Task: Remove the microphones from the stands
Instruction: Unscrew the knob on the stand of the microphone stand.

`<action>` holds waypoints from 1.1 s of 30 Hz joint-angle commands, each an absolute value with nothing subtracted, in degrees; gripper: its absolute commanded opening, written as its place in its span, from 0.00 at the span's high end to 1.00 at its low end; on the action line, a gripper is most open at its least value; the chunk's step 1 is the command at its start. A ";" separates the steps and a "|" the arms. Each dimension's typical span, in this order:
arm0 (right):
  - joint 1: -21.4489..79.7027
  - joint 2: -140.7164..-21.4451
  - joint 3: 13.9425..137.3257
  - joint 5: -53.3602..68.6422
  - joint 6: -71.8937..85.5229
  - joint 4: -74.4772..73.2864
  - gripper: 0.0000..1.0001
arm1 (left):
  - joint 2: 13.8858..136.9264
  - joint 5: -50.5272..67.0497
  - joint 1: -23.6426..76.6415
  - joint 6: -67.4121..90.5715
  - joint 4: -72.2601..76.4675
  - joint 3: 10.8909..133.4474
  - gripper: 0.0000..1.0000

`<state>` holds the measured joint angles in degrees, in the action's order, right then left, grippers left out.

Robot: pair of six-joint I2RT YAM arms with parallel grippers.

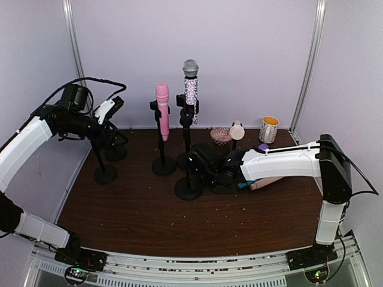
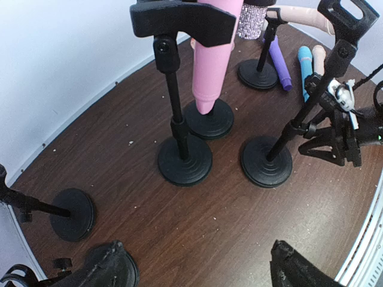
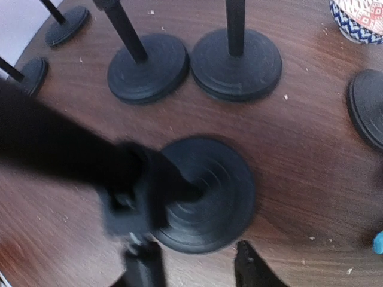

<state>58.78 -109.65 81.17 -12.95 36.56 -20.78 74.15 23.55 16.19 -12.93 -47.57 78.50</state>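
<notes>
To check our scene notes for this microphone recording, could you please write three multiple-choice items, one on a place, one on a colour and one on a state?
1. Where on the table does the mug stand?
A. at the front left corner
B. at the back right, near the wall
C. between the two arm bases

2. What colour is the inside of the mug?
A. yellow
B. blue
C. black

3. How is the pink microphone placed?
A. lying flat on the table
B. held in the left gripper
C. upright in the clip of its stand

Answers:
1 B: the top view shows it at the far right by the wall.
2 A: its open rim shows a yellow lining.
3 C: it stands head up in the clip, above the round base.
</notes>
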 commanded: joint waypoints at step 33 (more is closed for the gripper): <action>49.10 -97.50 58.92 19.75 43.52 15.26 0.56 | 70.20 19.53 16.34 -15.01 -48.19 81.49 0.10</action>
<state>48.47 -96.51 57.71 20.86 45.65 15.70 70.67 19.64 16.19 -14.11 -48.10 80.05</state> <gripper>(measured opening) 0.475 0.897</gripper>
